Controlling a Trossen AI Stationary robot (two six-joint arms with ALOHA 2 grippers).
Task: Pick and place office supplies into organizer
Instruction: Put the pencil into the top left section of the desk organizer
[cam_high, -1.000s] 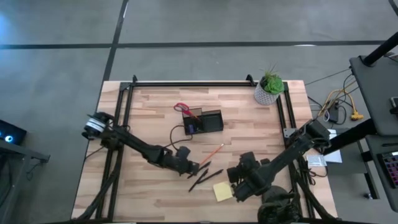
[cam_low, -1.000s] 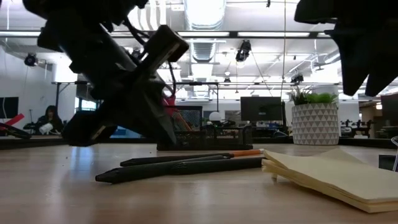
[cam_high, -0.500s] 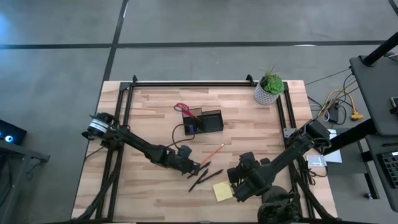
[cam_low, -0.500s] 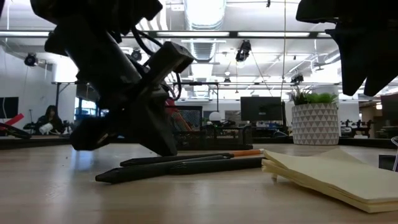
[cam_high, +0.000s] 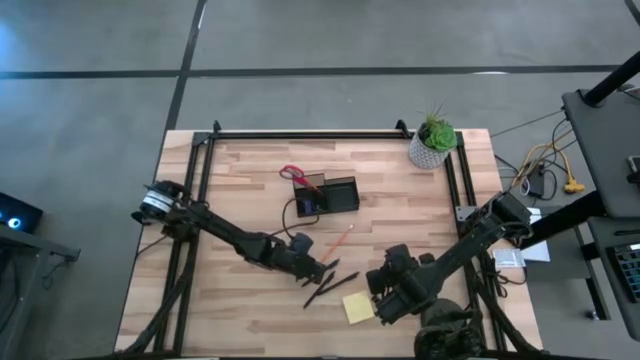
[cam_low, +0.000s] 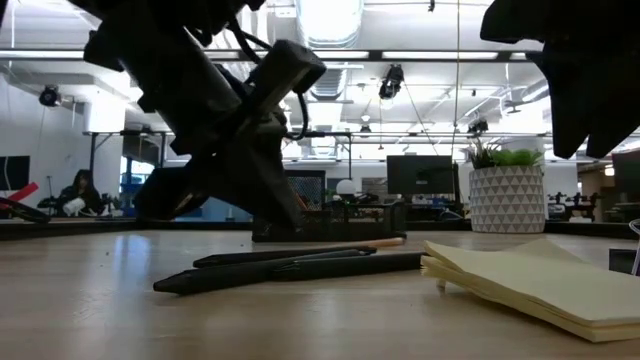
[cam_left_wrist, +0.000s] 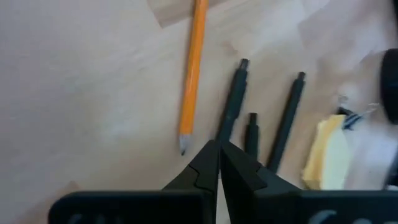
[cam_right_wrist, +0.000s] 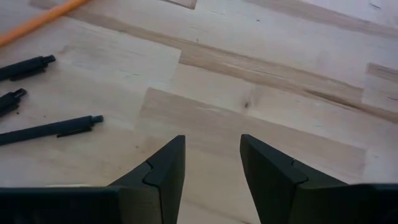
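Left wrist view: left gripper (cam_left_wrist: 219, 152) has its fingers pressed together, nothing between them. Just ahead of the closed tips lies the lead end of the orange pencil (cam_left_wrist: 193, 68), slightly to one side; three dark pens (cam_left_wrist: 234, 99) fan out directly ahead and to the other side of the tips. Beyond the pens, the yellow sticky-note pad (cam_left_wrist: 326, 158) with a small binder clip (cam_left_wrist: 352, 117) at its edge.

High view: left gripper (cam_high: 318, 272) sits low over the cluster of pens (cam_high: 330, 285), pencil (cam_high: 340, 241) running away from its tips toward the black organizer (cam_high: 327, 195). Red-handled scissors (cam_high: 292, 174) already stand at the organizer's far corner. Potted plant (cam_high: 433, 142) well apart, at the table's (cam_high: 240, 170) back corner. Right gripper (cam_high: 380, 300) hangs beside the sticky-note pad (cam_high: 358, 308).

Right wrist view: right gripper (cam_right_wrist: 211, 163) fingers apart, empty, bare wood between them; pens (cam_right_wrist: 50, 129) lie off to one side.

Low view: pens (cam_low: 290, 268) and pad (cam_low: 530, 280) flat on the table, organizer (cam_low: 335, 220) behind.

Risks, as I judge them: with the left tips closed, any descent will shove a pen or the pencil rather than pick it; they need to spread first. Pens lie close together, so open fingers may straddle two at once or roll one aside. Both grippers are near the same cluster; a reach by either could bump the other.
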